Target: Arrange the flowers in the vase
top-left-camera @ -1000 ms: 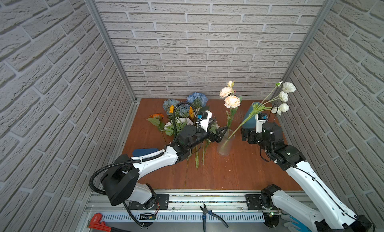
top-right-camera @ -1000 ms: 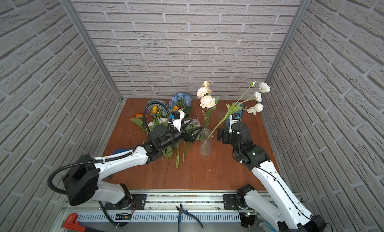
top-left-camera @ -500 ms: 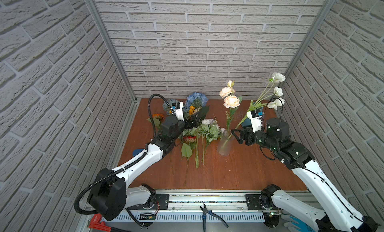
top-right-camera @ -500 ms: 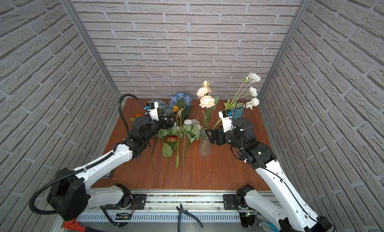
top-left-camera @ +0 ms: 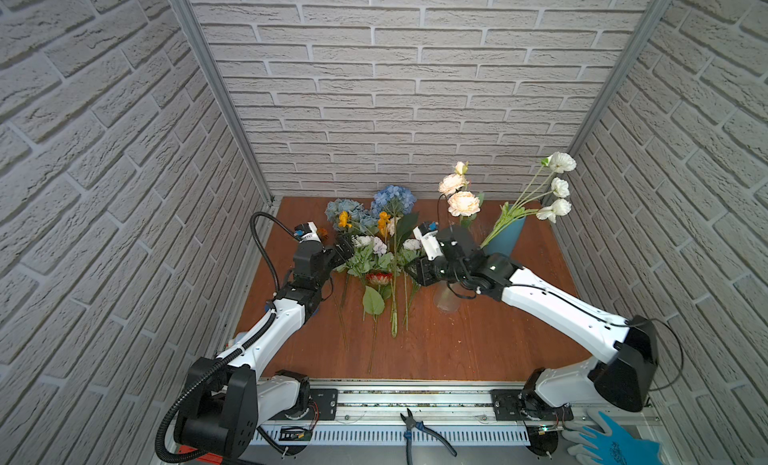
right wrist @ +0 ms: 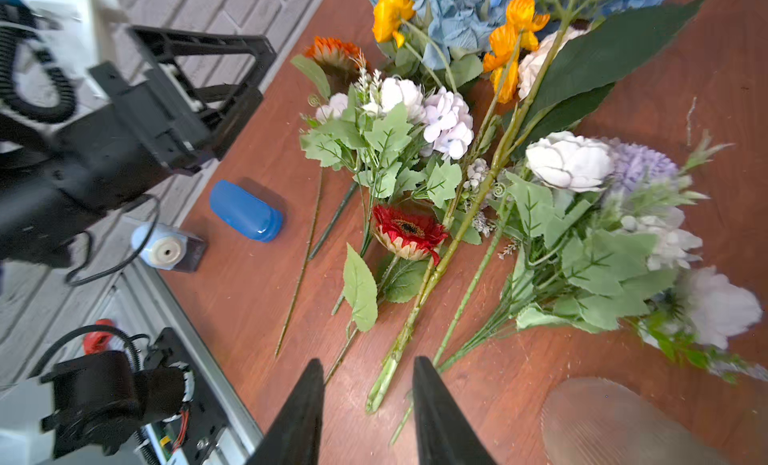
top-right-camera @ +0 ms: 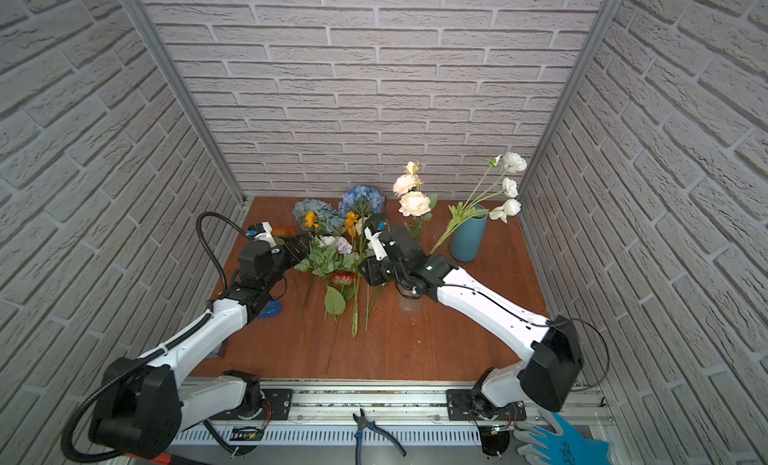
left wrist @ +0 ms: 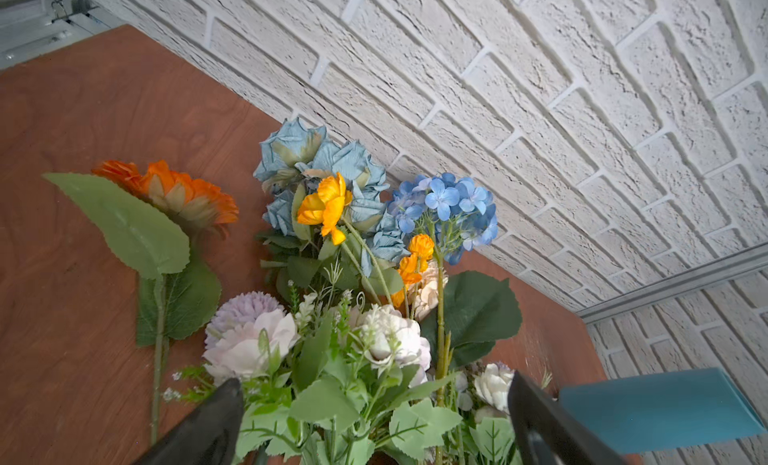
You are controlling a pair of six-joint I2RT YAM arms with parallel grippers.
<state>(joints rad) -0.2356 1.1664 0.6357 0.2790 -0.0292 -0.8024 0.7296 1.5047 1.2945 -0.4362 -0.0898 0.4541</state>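
The flowers [top-left-camera: 376, 251] lie in a pile on the wooden table [top-left-camera: 478, 346]: blue hydrangeas [left wrist: 449, 205], orange blooms, a red daisy [right wrist: 409, 230] and lilac-white bunches [left wrist: 386, 338]. A clear glass vase [top-left-camera: 448, 303] holds peach roses [top-left-camera: 462, 203] and leaning white poppies [top-left-camera: 559, 186]; the right arm hides its top. My left gripper [top-left-camera: 345, 246] hangs open over a lilac-white bunch, fingers [left wrist: 224, 404] either side. My right gripper [right wrist: 368, 361] hovers over the stem ends left of the vase, jaws narrowed but apart, nothing between them.
A blue vase [top-right-camera: 467, 234] stands at the back right behind the poppy stems. A blue oval object [right wrist: 245, 211] and a small white-and-blue device [right wrist: 166, 246] sit at the table's left edge. Pliers [top-left-camera: 424, 431] and a blue glove [top-left-camera: 611, 442] lie on the front rail.
My right arm has swung left across the glass vase to the stem ends, its jaws narrowing. My left arm drew back from the vase to the pile's left. The poppies swayed slightly.
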